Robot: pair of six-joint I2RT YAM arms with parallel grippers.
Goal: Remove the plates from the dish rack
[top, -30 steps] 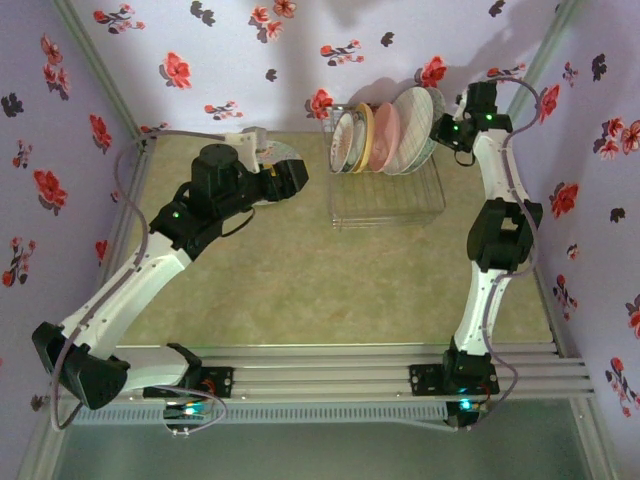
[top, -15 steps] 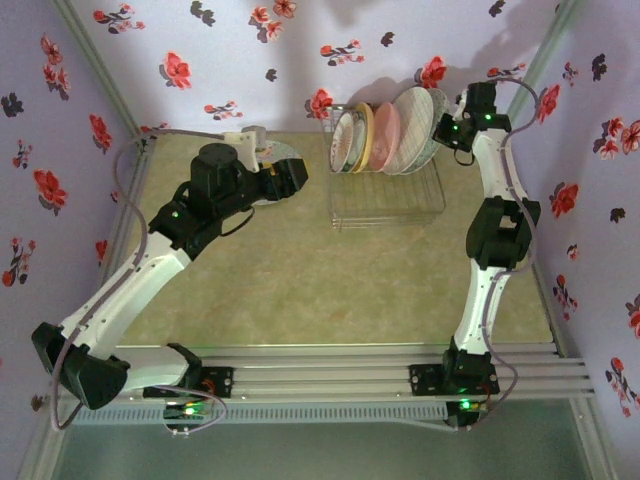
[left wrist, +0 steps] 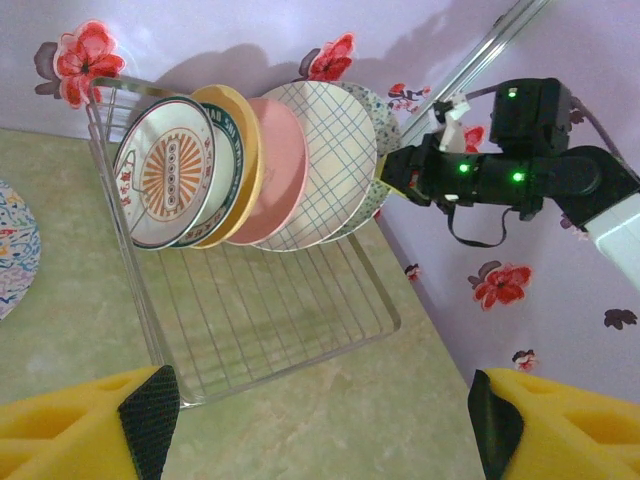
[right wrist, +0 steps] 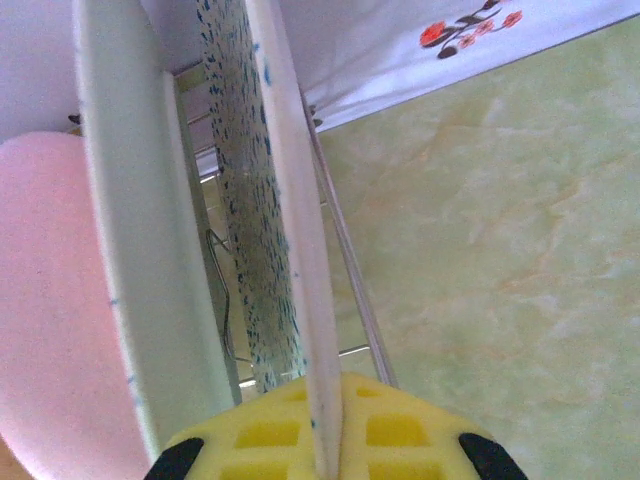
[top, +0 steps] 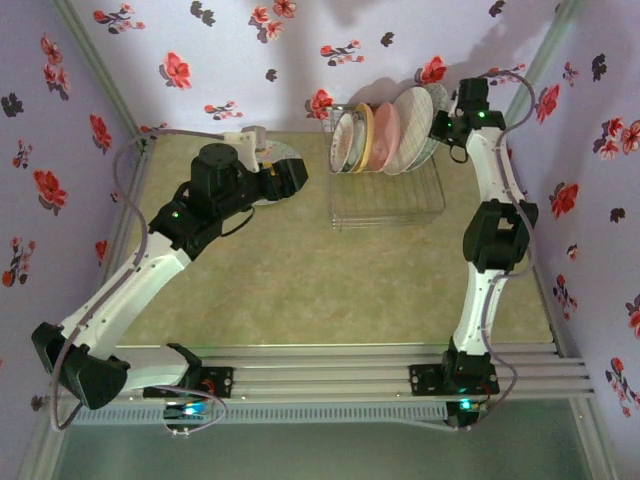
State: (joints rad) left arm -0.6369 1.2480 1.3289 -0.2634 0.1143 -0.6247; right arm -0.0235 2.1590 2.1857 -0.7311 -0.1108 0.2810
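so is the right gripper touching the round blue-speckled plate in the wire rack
Touching. The right wrist view shows the right gripper closed on the blue-speckled plate at its rim.

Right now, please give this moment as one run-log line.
right gripper: shut on blue-speckled round plate, in silver wire rack | left gripper: open

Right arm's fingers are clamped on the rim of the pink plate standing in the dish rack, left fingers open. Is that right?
No. The right fingers are clamped on the rim of the blue-speckled plate at the right end of the dish rack, not the pink plate; the right wrist view shows it. The left fingers are open.
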